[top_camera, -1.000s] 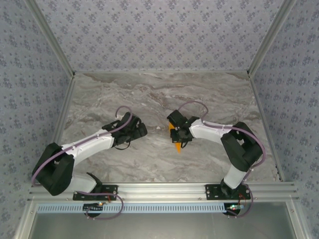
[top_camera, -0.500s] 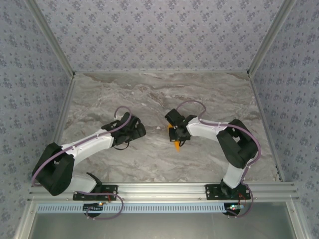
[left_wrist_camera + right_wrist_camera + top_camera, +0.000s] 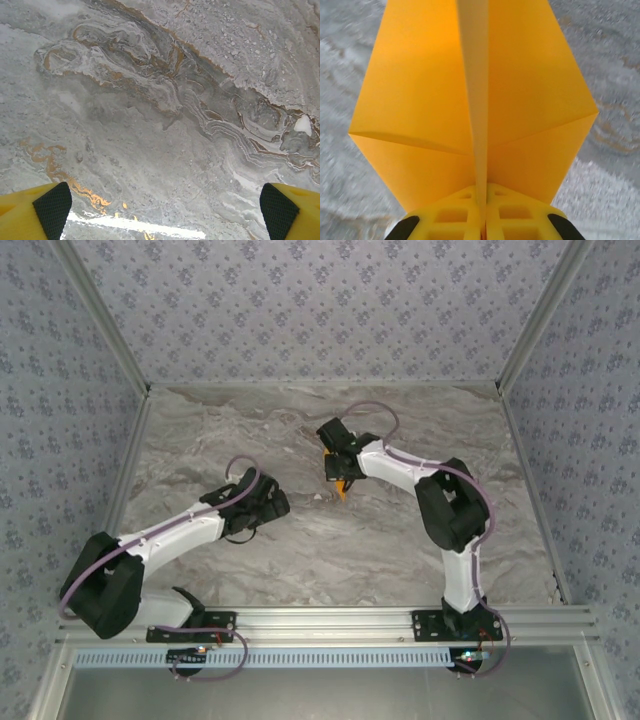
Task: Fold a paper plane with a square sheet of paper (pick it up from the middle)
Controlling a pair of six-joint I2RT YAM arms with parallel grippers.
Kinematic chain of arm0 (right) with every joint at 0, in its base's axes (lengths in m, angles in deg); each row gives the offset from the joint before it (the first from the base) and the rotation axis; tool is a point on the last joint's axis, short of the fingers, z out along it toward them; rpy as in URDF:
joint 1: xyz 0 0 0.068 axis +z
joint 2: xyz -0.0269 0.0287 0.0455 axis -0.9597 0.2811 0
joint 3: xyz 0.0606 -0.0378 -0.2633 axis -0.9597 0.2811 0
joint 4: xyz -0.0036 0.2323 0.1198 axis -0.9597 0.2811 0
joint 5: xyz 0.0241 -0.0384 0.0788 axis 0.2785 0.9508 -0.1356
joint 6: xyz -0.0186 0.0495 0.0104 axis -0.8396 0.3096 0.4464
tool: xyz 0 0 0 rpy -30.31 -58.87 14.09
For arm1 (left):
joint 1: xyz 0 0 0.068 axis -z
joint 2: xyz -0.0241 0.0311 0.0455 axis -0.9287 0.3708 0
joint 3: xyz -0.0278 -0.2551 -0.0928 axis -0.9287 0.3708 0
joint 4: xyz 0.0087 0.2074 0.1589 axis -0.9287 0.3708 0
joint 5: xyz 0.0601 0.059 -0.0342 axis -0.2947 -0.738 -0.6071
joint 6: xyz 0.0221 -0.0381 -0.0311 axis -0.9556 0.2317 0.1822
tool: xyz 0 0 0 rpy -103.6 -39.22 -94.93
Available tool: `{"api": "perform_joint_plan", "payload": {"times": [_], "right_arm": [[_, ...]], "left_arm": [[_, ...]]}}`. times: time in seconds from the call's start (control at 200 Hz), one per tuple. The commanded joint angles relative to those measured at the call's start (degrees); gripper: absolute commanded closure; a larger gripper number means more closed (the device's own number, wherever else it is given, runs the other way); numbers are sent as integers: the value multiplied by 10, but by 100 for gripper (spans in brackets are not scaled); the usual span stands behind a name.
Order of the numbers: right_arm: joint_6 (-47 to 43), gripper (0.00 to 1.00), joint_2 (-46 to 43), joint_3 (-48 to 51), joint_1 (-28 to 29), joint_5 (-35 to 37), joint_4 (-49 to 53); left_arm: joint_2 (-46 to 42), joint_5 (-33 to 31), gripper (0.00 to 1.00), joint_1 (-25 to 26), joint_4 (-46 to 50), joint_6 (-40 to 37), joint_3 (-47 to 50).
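Marbled grey table (image 3: 300, 560), boxed in by walls (image 3: 300, 310) with a small blue-grey floral print. An aluminium rail (image 3: 330, 618) runs along the near edge where both arm bases bolt on.

Right arm reaches up and left toward the middle of the table, elbow bent high. The right gripper (image 3: 341, 478) points mostly down at the table, leaning left in the top view. Its jaws are pressed together on the paper plane (image 3: 343, 491), pinching the raised centre fold.

Right wrist view: the paper plane (image 3: 420, 100) is bright orange and fans out from the right gripper (image 3: 483, 220). Two flat wings sit either side of a thin upright ridge, with a diagonal crease on each wing; the far tip is cut off by the top edge. Yellow fingers (image 3: 450, 220) with black pads at the outer corners are closed tight with paper between them. Table behind is blurred, so cannot tell if the plane touches the surface or is lifted.

Top view shows a small orange sliver sticking out below the gripper, roughly mid-table, a bit behind centre.

Left arm lies low, stretched from its base up and right. The left gripper (image 3: 275, 502) sits left of the plane, well apart from it, holding nothing.

Left wrist view: left gripper (image 3: 165, 207) jaws are spread wide, with yellow fingertips (image 3: 20, 212) and black pads in the two bottom corners. Brown-veined marble lies between them.

Purple cable (image 3: 245, 462) loops over each wrist.
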Motion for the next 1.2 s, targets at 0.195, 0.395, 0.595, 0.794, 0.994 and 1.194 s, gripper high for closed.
{"api": "perform_joint_plan", "payload": {"times": [0.195, 0.395, 0.595, 0.794, 0.994, 1.194], "right_arm": [[-16, 75, 64, -61, -10, 11, 35], [-4, 75, 88, -61, -10, 2, 35], [12, 75, 104, -44, -11, -2, 35], [25, 74, 80, -56, -12, 1, 58], [42, 56, -21, -80, -14, -1, 76], [59, 35, -149, -33, -38, 16, 62]], "left_arm": [[-11, -5, 1, -3, 5, 3, 12], [-6, -5, 1, -3, 5, 1, 12], [-6, -5, 1, -3, 7, -1, 10], [-6, -10, 1, -4, 18, -7, -1], [-12, -47, 1, -26, 70, -38, -59], [-37, -86, 1, -88, 112, -94, -120]]}}
